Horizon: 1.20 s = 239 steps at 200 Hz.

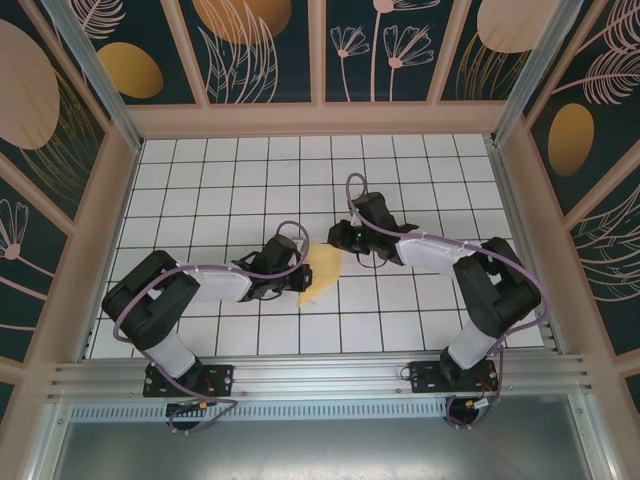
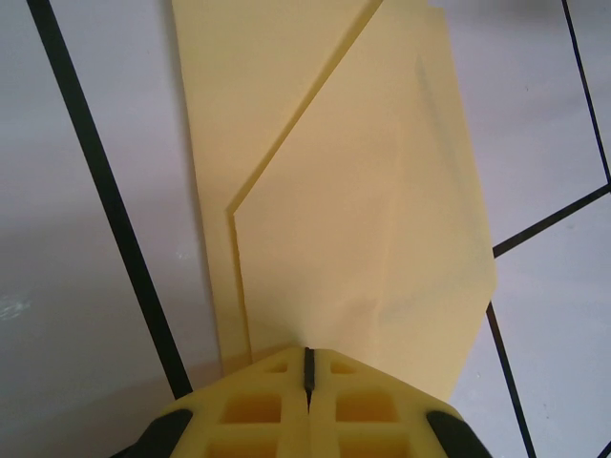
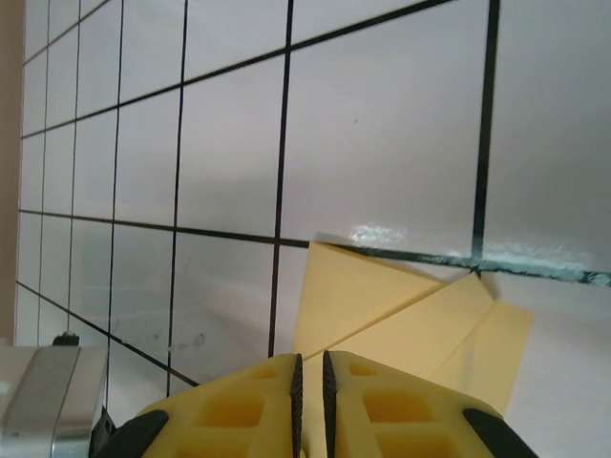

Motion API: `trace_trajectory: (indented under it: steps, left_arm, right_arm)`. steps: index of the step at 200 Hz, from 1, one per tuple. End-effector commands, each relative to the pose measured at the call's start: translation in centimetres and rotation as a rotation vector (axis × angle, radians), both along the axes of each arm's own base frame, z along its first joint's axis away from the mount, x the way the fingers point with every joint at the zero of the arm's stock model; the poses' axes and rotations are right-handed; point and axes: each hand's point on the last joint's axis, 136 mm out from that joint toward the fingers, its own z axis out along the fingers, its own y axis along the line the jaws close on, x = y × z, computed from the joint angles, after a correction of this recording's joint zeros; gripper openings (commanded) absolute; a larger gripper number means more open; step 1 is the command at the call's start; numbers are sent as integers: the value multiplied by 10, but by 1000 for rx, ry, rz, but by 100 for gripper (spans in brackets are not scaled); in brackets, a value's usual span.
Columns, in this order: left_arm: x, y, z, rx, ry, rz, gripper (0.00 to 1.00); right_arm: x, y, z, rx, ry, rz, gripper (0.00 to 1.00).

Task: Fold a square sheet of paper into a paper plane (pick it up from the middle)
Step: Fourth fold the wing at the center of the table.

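Your left gripper (image 2: 308,355) is pressed together at the folded paper's (image 2: 363,191) edge. Your right gripper (image 3: 311,359) is part open above its other end. The paper lies near the tabletop's (image 1: 200,180) middle, between them.

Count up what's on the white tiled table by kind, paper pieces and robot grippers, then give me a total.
Folded yellow paper: 1
Grippers: 2 (left gripper, right gripper)
Total: 3

Bright, even, diffuse from overhead. Soft grey shadows on worktop (image 1: 230,170) in both wrist views. Glare smear on gloss tile just beyond paper (image 3: 382,315), right wrist view. Creases crisp; closest foreground slightly soft.
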Motion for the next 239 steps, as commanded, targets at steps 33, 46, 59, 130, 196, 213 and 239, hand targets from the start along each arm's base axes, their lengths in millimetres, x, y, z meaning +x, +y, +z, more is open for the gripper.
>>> trace_trajectory:
  steps: [33,46,59,130,196,213,239]
  left_arm:
    - [-30,31,-46,121,145,39,3]
    - [-32,31,-47,117,151,34,3]
    - [-33,31,-47,116,154,31,3]
    - [-34,31,-48,105,151,36,4]
    - [-32,31,-47,124,134,10,4]
    - [-37,33,-56,136,160,4,4]
    - [-39,35,-55,136,156,7,4]
  right_arm:
    - [-7,-8,-4,-29,-101,-59,17]
    - [-8,-6,0,-19,-113,-47,17]
    - [-9,-4,-1,-26,-102,-35,17]
    - [-16,5,-10,-80,-49,-2,17]
    - [-11,22,-29,-60,29,14,18]
    - [-9,23,-33,-63,39,6,18]
    - [-10,26,-38,-48,60,9,19]
